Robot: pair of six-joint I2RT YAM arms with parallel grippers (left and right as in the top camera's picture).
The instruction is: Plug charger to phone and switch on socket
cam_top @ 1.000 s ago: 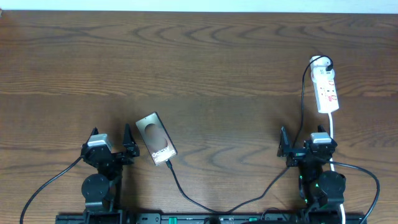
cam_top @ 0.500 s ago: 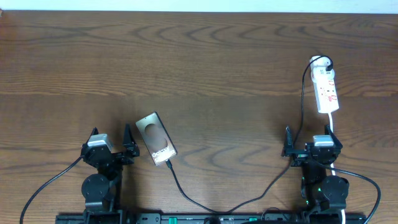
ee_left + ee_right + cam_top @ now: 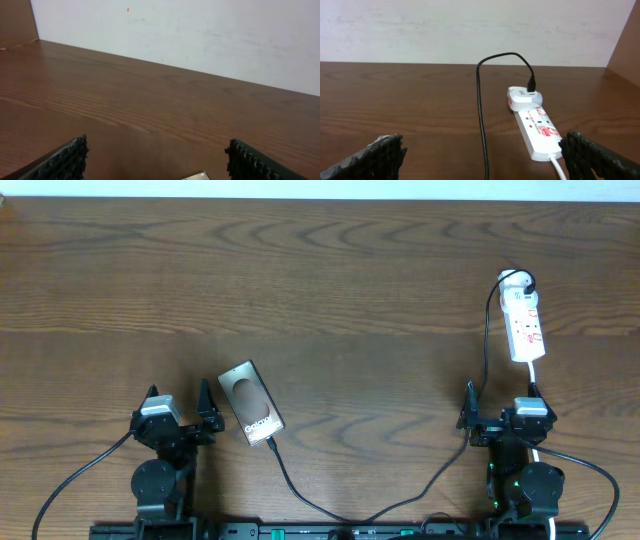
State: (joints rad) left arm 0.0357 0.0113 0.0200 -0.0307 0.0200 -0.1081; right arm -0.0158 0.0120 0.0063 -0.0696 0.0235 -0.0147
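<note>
The phone (image 3: 251, 403) is lying face up and tilted on the wooden table (image 3: 380, 300), just beside the left gripper (image 3: 156, 150), whose jaws are standing wide apart, holding nothing. The charger (image 3: 300, 498) is running from the phone's near end, where its tip seems seated though it is too small to confirm, across to the socket (image 3: 524, 326). The right gripper (image 3: 482, 142) is hanging open and empty near the socket

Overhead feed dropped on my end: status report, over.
Left gripper, right gripper open, empty. Charger meets phone's near end, looks plugged. Socket clear of both; on or off, unreadable. Nothing blocking.
</note>
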